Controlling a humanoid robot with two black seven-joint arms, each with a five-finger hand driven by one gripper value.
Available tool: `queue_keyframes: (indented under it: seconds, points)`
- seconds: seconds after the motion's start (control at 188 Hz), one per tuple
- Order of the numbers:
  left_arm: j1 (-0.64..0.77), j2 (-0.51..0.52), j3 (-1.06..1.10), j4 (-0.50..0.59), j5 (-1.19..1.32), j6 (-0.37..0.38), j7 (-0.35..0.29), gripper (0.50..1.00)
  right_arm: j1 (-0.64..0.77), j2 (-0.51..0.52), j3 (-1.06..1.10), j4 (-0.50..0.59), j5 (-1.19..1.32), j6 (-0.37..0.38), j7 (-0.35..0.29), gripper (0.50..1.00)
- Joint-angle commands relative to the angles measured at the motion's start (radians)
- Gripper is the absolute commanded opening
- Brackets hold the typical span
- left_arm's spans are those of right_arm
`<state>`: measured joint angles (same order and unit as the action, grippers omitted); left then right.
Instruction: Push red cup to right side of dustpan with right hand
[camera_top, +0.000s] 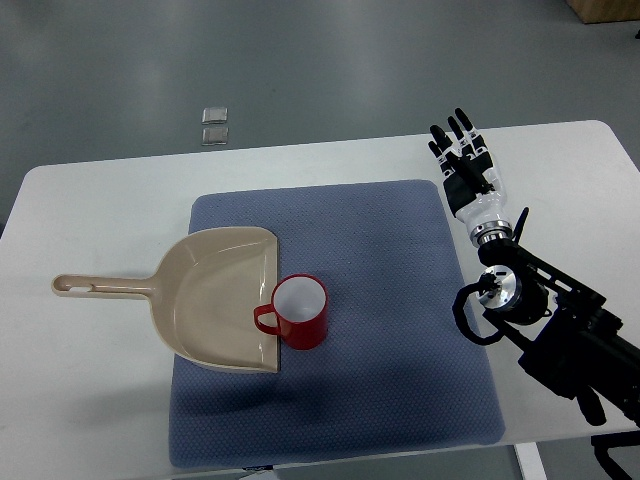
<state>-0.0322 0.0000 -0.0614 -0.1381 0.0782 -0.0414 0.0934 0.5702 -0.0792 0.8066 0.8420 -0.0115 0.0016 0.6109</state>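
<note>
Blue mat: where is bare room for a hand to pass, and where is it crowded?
Free: the blue mat from the red cup rightward to its edge near the right hand, plus the strips behind and in front. Crowded: left-centre, where the cup's handle overlaps the dustpan mouth.

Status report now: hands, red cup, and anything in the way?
Right hand open, over the table's far right, holding nothing. Left hand not in view. Cup upright on mat, touching dustpan mouth. Path between hand and cup clear.
</note>
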Motion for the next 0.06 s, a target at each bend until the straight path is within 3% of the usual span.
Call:
queue_keyframes:
  seconds: [0.0,0.053]
  points:
    - [0.000,0.000,0.000,0.000,0.000,0.000,0.000,1.000,-0.003,0.006,0.000,0.000,-0.002,0.000,0.000,0.928]
    - [0.000,0.000,0.000,0.000,0.000,0.000,0.000,1.000,-0.001,0.006,0.000,0.000,-0.002,0.000,0.000,0.928]
